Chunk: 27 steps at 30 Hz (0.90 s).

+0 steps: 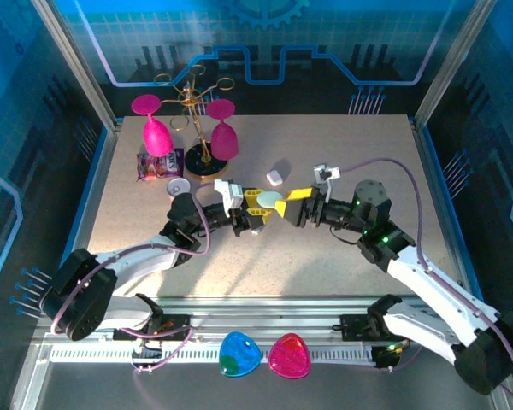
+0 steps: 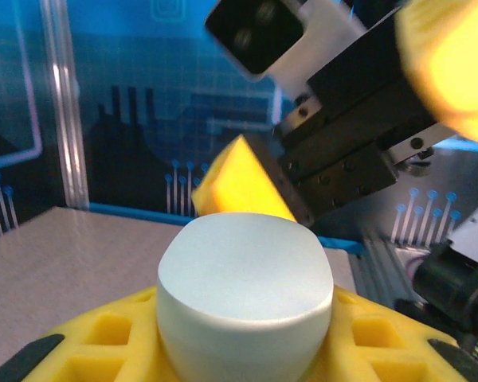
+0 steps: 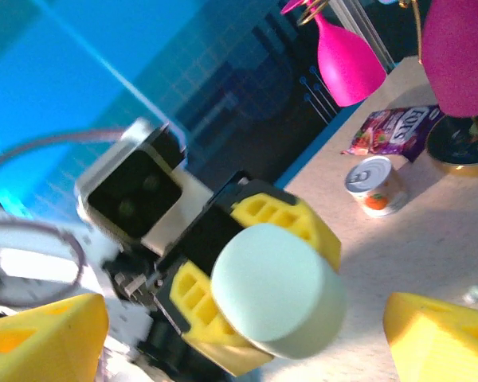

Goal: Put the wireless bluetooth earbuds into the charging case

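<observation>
Mint charging case (image 2: 245, 294) pinched in my left gripper (image 1: 258, 207), raised over the middle of the table (image 1: 342, 265), my right gripper (image 1: 289, 205) facing it from just right, yellow fingers (image 3: 442, 338) spread wide, small can (image 3: 374, 185) and sweet packet (image 3: 398, 131) far left.

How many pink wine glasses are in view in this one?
2. One pink wine glass hangs upside down on the left side of the gold wire rack at the back left; the other pink wine glass hangs on its right side. None seems hidden.
</observation>
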Available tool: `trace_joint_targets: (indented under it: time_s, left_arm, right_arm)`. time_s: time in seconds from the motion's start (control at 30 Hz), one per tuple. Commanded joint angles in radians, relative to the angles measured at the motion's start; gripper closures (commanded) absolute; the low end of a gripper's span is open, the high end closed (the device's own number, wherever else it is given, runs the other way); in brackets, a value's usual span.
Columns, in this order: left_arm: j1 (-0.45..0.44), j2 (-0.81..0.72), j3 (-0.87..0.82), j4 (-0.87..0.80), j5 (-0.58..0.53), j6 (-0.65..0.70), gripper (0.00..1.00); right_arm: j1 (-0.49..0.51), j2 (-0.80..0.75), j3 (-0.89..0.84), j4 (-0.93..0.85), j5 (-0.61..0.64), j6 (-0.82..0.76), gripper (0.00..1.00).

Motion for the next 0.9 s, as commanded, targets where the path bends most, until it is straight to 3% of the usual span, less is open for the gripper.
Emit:
trace_joint_targets:
  time_s: [0.0, 0.23, 0.53, 0.87]
  left_arm:
    - [0.007, -0.007, 0.02, -0.058, 0.123, -0.041, 0.74]
    - [0.007, -0.021, 0.021, -0.058, 0.152, -0.052, 0.73]
    - [0.007, -0.025, 0.019, -0.044, 0.218, -0.051, 0.74]
    - [0.008, -0.022, 0.005, -0.043, 0.255, -0.034, 0.73]
  right_arm:
    - [0.03, -0.024, 0.01, -0.203, 0.115, -0.365, 0.1]
    - [0.05, -0.025, 0.039, -0.279, 0.162, -0.428, 0.11]
    - [0.048, -0.032, 0.046, -0.26, 0.263, -0.352, 0.16]
    - [0.03, -0.037, 0.053, -0.231, 0.265, -0.302, 0.16]
